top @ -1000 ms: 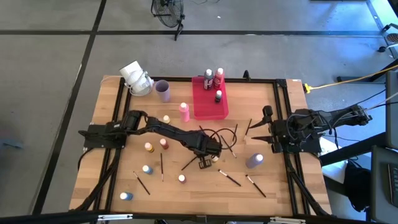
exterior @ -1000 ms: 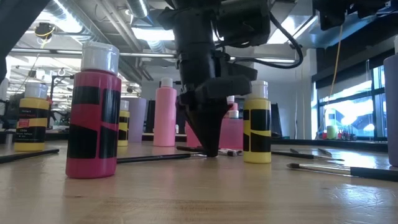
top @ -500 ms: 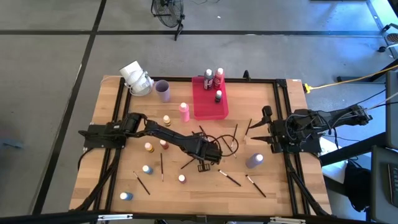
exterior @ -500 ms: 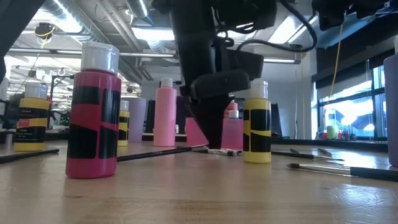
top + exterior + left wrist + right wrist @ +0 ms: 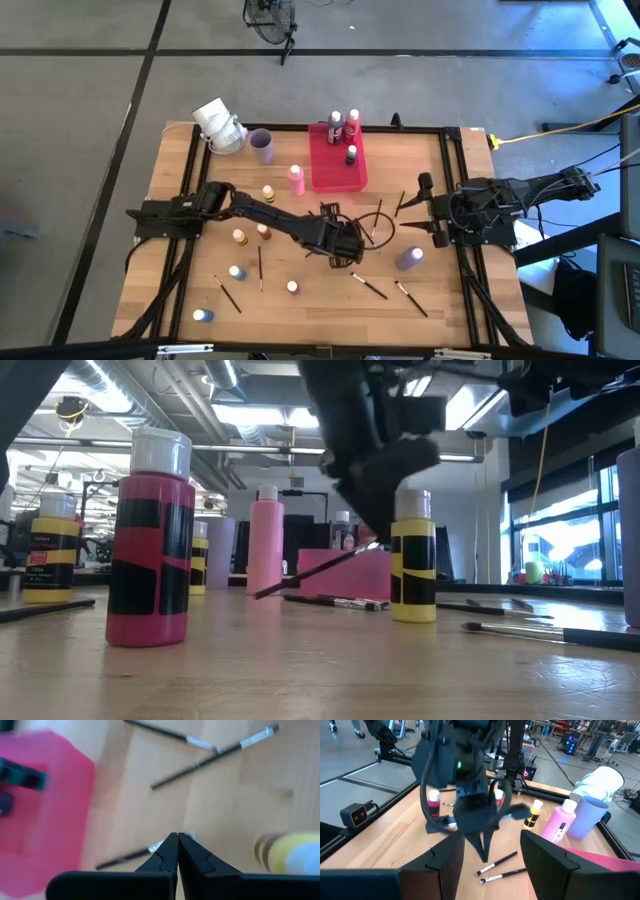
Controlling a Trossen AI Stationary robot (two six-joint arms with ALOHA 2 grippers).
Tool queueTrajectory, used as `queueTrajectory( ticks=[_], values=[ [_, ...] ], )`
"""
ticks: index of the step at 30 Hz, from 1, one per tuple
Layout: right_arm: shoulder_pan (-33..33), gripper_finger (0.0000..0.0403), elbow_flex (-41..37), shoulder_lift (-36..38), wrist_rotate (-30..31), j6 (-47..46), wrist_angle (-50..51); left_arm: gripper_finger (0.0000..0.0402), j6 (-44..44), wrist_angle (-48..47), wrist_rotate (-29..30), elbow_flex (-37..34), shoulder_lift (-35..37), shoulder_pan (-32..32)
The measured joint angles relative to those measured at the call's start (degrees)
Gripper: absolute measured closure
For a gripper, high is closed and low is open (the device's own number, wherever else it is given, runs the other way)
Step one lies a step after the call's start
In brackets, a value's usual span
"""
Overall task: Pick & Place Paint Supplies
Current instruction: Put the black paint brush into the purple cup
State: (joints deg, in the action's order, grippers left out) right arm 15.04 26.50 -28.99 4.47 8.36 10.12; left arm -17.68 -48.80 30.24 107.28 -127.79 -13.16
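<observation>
worktop (image 5: pixel 180 300): wooden, dark-framed, with paint supplies scattered over it.
left side: blue bottles (image 5: pixel 203 315) near the front edge; orange bottles (image 5: pixel 240 237) farther in; a lilac cup (image 5: pixel 262 146) at the far edge.
centre: pink bottle (image 5: pixel 297 179) just left of the pink-red tray (image 5: pixel 335 172), which holds three bottles at its far end.
left tool (image 5: pixel 345 243): over mid-worktop, fingers (image 5: pixel 169 854) pressed together on a thin dark paintbrush (image 5: pixel 315 570); the low view shows the brush lifted and slanting, clear of the wood.
loose paintbrushes (image 5: pixel 368 287): lying around the tool, toward the near edge and to the right.
purple bottle (image 5: pixel 408 259): right of centre.
right tool (image 5: pixel 430 207): at the right edge, fingers (image 5: pixel 555 860) apart, holding nothing.
</observation>
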Motion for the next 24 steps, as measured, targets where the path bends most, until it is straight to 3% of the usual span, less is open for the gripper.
queueTrajectory(
  ticks=[14,24],
  values=[
    [0.0,0.0206,0.0,0.0,-0.3,-0.5,0.0,0.04,2.4,-16.2,19.4,13.8,0.4,-0.8],
    [0.0,0.0206,0.0,-0.4,-0.8,-1.4,0.5,0.04,5.0,-17.0,23.1,15.3,8.7,0.6]
  ],
)
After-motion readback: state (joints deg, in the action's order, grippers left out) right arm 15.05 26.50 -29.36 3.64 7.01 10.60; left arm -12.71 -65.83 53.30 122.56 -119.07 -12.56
